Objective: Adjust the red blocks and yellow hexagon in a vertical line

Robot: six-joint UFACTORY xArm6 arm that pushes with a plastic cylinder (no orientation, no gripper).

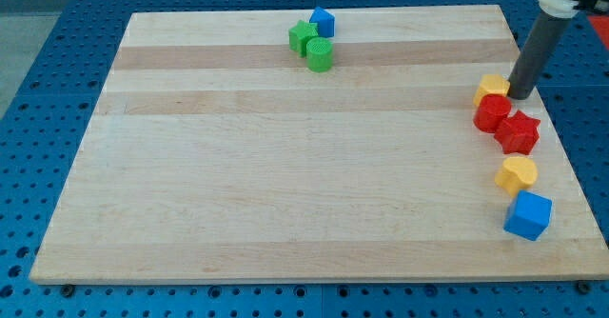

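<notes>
The yellow hexagon [492,89] sits near the board's right edge, in the view's upper right. Just below it, touching, is a red round block [492,113], and a red star-shaped block [519,132] sits against that one, lower right. The three form a line slanting down to the right. My tip [520,94] rests on the board just to the right of the yellow hexagon, touching or nearly touching it, and above the red star.
A yellow heart-shaped block [517,174] and a blue cube [528,214] lie below the red blocks by the right edge. At the view's top, a green star [303,37], green cylinder [320,55] and blue block [323,21] cluster together. The wooden board [285,166] ends close on the right.
</notes>
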